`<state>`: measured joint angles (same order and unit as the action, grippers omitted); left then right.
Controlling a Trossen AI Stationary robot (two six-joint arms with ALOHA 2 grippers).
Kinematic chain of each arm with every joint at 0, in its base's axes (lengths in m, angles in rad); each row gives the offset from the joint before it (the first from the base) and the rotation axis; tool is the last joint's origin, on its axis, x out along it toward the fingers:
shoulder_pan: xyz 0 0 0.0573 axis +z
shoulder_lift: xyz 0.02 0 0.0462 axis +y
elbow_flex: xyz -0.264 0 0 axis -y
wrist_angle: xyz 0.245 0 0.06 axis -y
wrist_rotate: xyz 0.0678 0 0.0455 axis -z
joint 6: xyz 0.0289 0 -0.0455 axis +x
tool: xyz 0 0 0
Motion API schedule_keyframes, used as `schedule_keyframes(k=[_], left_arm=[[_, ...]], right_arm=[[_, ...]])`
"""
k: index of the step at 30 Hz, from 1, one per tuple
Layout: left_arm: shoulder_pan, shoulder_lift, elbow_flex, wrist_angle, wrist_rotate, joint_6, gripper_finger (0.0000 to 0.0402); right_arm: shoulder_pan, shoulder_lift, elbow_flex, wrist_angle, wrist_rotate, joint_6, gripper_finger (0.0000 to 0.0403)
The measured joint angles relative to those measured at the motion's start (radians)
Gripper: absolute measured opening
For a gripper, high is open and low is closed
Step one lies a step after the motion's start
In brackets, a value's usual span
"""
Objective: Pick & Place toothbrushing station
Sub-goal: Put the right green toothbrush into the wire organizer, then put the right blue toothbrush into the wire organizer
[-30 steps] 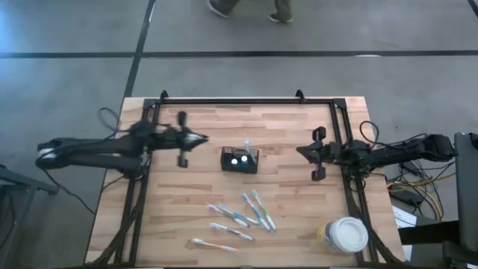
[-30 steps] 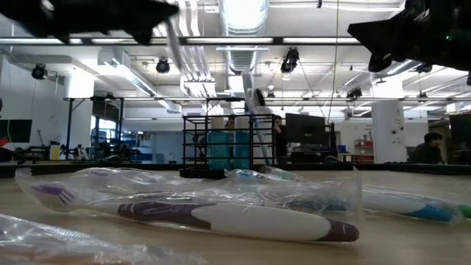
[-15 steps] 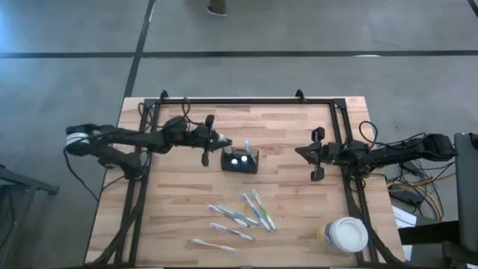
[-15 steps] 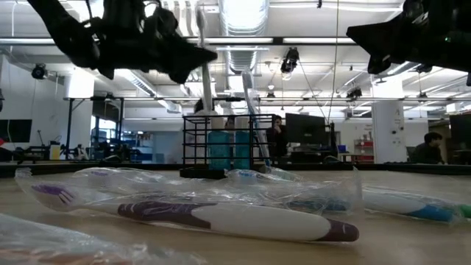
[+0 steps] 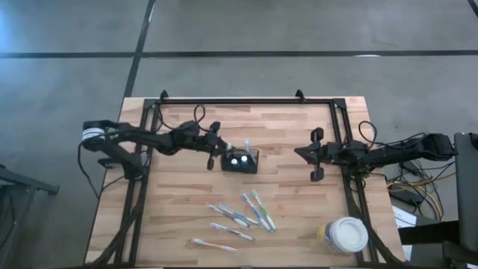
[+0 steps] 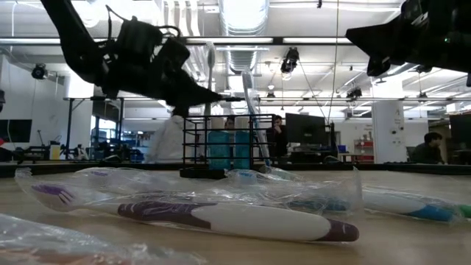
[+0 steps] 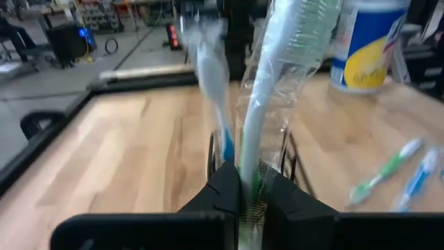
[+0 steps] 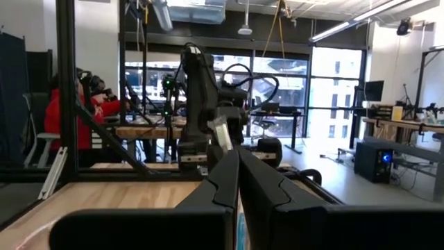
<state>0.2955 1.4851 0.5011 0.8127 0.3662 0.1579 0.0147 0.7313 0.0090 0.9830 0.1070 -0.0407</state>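
While the toothbrushing station [image 5: 240, 161] is sitting mid-tabletop [image 5: 284, 127] with one brush standing inside, the left end effector [image 5: 225, 148] is pinching a wrapped toothbrush [image 7: 267, 97] above it; six toothbrushes [image 5: 239, 218] are lying unplaced; right end effector [image 5: 300, 152] is waiting, pressed together.

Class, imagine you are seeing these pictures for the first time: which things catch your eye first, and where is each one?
The left gripper stands out, shut on a wrapped toothbrush right at the black caddy mid-table. Nearer the front edge lie loose wrapped toothbrushes, with a round white tub at the front right corner. The right gripper waits shut at the right side.
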Motion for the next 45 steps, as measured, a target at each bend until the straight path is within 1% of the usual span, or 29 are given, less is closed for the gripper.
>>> schedule_keyframes(k=[11, 14, 16, 20, 26, 29, 34, 38, 42, 45], left_arm=[[0.006, 0.071, 0.000, 0.001, -0.002, 0.027, 0.0036], [0.006, 0.066, 0.000, 0.002, -0.001, -0.004, 0.0037], [0.006, 0.054, 0.000, 0.000, 0.007, -0.037, 0.0044], [0.006, 0.037, 0.000, -0.041, 0.015, -0.048, 0.0083], [0.006, 0.033, 0.000, -0.056, 0.011, -0.058, 0.0173], [0.006, -0.001, 0.000, -0.073, 0.011, -0.083, 0.0215], [0.006, -0.128, 0.003, -0.184, 0.011, -0.084, 0.0263], [0.006, -0.288, 0.003, -0.307, 0.010, -0.077, 0.0284], [0.006, -0.507, 0.003, -0.511, 0.011, -0.063, 0.0290], [0.006, -0.696, 0.015, -0.747, 0.011, -0.060, 0.0285]], right_arm=[[0.000, 0.010, 0.000, 0.001, 0.000, -0.003, 0.0009], [0.000, 0.010, 0.000, 0.001, 0.000, -0.002, 0.0009], [0.000, 0.010, 0.000, 0.001, 0.000, 0.002, 0.0009], [0.000, 0.010, 0.000, 0.001, 0.000, 0.004, 0.0009], [0.000, 0.010, 0.000, 0.002, 0.000, 0.004, 0.0009], [0.000, 0.010, 0.000, 0.002, 0.000, 0.004, 0.0009], [0.000, 0.010, 0.000, 0.002, 0.000, 0.004, 0.0009], [0.000, 0.010, 0.000, 0.003, 0.000, 0.004, 0.0009], [0.000, 0.010, 0.000, 0.003, 0.000, 0.004, 0.0009], [0.000, 0.010, 0.000, 0.001, 0.000, 0.004, 0.0008]])
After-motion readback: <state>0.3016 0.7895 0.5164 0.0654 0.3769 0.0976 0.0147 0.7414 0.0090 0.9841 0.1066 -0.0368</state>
